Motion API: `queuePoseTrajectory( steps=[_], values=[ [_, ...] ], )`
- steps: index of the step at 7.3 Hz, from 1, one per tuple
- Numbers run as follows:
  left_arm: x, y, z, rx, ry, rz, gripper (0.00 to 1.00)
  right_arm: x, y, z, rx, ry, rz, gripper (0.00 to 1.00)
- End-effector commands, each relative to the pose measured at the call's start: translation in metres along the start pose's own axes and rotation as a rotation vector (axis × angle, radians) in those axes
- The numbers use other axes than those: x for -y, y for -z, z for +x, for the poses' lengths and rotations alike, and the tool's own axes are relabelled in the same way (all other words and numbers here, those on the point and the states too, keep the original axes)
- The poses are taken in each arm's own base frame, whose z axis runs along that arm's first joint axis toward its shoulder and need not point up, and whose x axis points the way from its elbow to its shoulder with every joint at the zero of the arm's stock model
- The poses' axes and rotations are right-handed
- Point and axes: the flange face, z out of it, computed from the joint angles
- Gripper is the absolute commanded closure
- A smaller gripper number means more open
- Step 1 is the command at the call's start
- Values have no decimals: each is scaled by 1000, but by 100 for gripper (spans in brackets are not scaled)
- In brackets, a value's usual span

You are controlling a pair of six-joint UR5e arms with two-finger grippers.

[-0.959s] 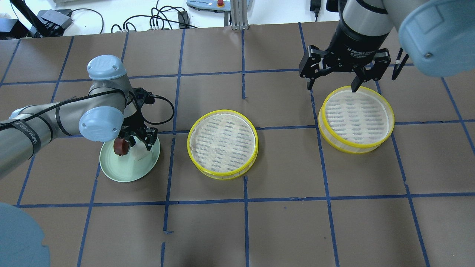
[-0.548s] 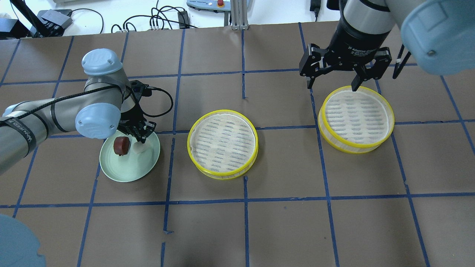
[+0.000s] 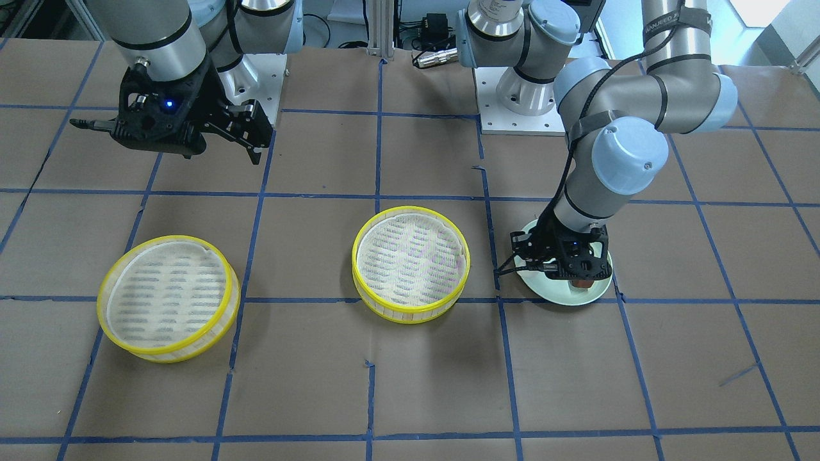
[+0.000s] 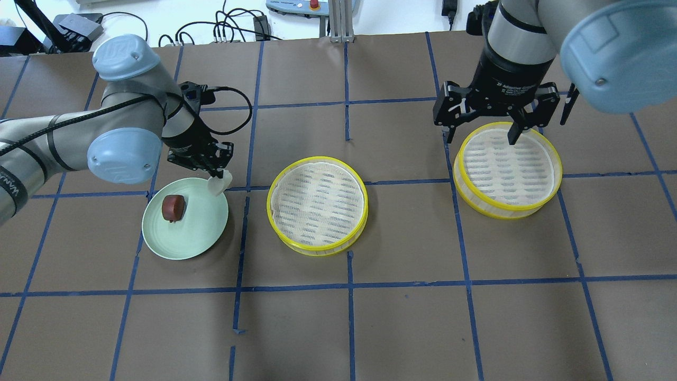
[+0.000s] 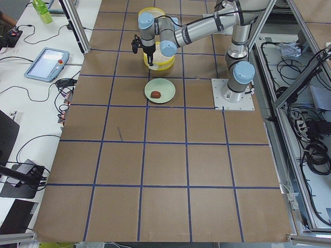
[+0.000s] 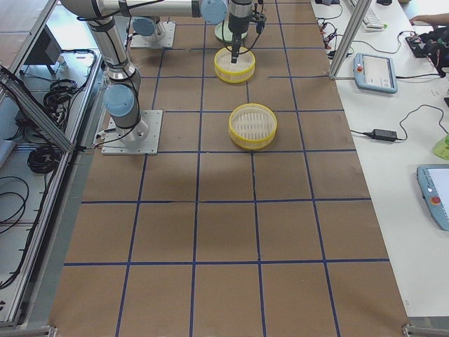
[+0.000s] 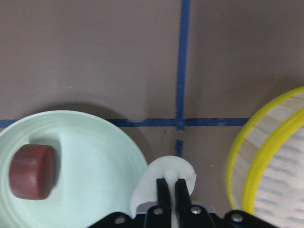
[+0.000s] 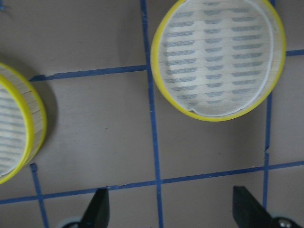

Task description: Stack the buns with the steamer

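My left gripper is shut on the white bun and holds it just above the far right rim of the pale green plate. The left wrist view shows the pads pinching the white bun between the plate and a steamer rim. The reddish-brown bun lies on the plate, also seen in the left wrist view. The middle steamer and the right steamer hold only paper liners. My right gripper is open and empty, high over the right steamer's far side.
Blue tape lines grid the brown table. Cables and a control pendant lie beyond the far edge. From the front, the left arm's gripper hangs over the plate. Both steamers show in the right wrist view.
My left gripper closed on the white bun and lifted it off the plate, moving toward the far right rim. The right gripper shifted slightly over the right steamer.
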Motion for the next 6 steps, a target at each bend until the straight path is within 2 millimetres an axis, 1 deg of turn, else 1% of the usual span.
queuePoseTrajectory(
  steps=[1,2,3,4,5,6],
  values=[
    [-32,-20,93,-12,79,-13,96,13,-63,65,-22,-71,-41,4],
    [-42,-33,106,-9,131,-11,84,28,-101,109,-10,10,-45,5],
    [-47,-46,109,1,138,-15,1,42,-134,164,14,103,-13,4],
    [-45,-51,109,0,133,-12,0,61,-161,192,76,124,55,1],
    [-45,-51,108,1,124,-12,0,78,-180,204,87,134,70,2],
    [-39,-44,106,-2,111,4,0,97,-205,208,85,132,80,7]
  ],
)
